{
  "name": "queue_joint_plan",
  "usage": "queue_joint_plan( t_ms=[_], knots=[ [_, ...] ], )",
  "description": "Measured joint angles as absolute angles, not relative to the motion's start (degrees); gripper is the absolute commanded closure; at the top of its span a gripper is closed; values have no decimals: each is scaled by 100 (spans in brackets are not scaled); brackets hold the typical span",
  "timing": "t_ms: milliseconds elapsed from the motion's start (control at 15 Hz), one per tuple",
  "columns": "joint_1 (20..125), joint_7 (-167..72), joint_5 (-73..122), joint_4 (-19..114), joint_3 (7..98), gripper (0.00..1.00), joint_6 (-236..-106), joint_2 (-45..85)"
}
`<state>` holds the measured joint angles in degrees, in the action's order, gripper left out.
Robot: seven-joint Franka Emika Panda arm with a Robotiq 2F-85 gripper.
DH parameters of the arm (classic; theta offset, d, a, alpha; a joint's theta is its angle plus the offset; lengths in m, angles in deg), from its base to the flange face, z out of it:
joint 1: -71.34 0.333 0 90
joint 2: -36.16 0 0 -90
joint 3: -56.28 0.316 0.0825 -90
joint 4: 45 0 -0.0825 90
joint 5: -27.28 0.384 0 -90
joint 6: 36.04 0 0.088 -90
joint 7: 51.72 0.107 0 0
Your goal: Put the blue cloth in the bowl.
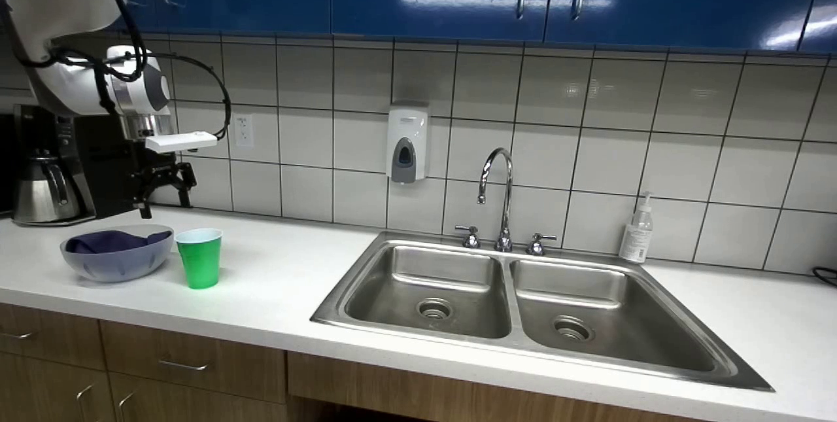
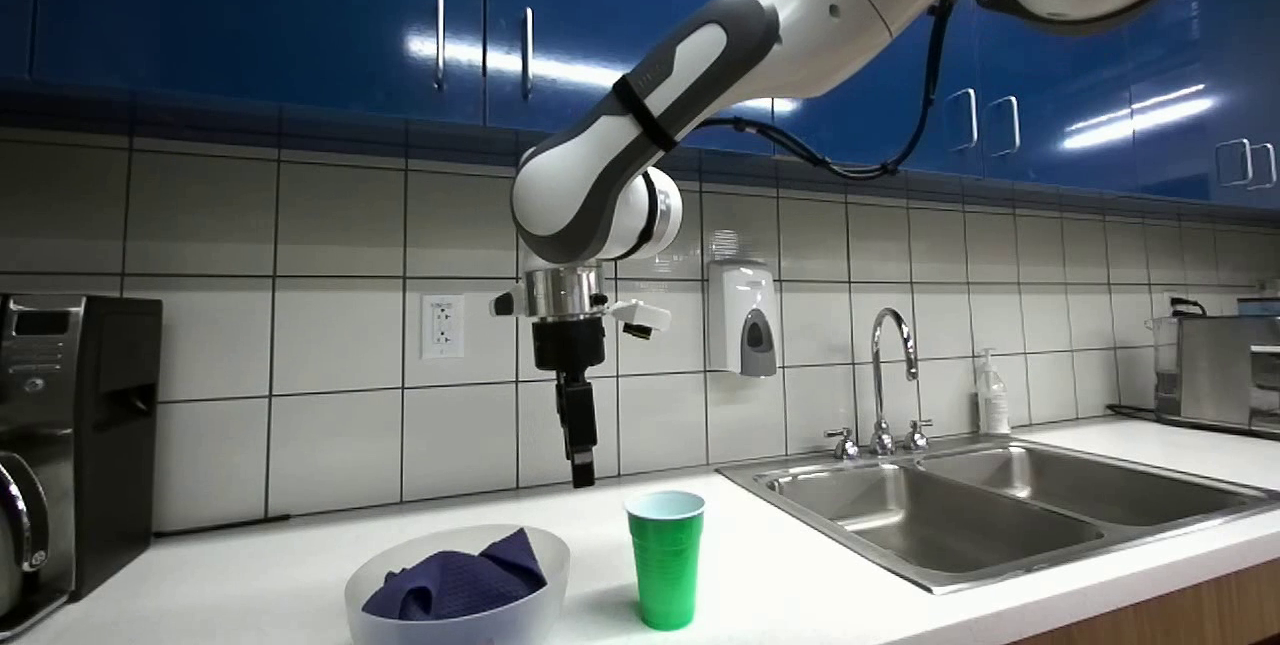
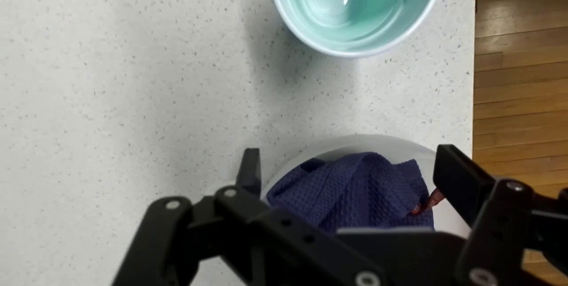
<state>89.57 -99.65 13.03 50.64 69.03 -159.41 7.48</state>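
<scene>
In an exterior view, the cloth [image 1: 108, 242] lies crumpled inside the bowl [image 1: 118, 267], and the gripper [image 1: 165, 209] hangs higher, touching neither of them. The cup [image 1: 199, 263], green and upright, stands on the counter [image 1: 274, 271] just beside the bowl, while the sink [image 1: 511, 291] is well apart. In an exterior view, the arm [image 2: 820, 30] bends down in front of the tiles [image 2: 330, 345]; the gripper is seen from its narrow side, and one corner of the cloth stands up in the bowl. In the wrist view, the fingers [image 3: 461, 184] are wide apart, and the cloth, dark blue, is seen between them, lower down in the bowl. A red strip [image 3: 428, 202] shows at the cloth's edge. The floor [image 3: 519, 122] appears beyond the counter's edge.
</scene>
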Motion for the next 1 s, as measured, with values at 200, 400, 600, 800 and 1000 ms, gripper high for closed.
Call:
queue_joint_plan(
  t_ms=[200, 400, 600, 800, 1000],
  knots=[
    [8829, -9828, 1303, 5358, 6890, 0, -15941, 958],
    [8663, -9687, 1332, 5621, 6887, 0, -15941, 1138],
    [8461, -9613, 1439, 5856, 6885, 0, -15946, 1303],
    [8253, -9569, 1593, 6065, 6873, 0, -15949, 1454],
    [8084, -9534, 1721, 6286, 6821, 0, -15986, 1583]
  ],
)
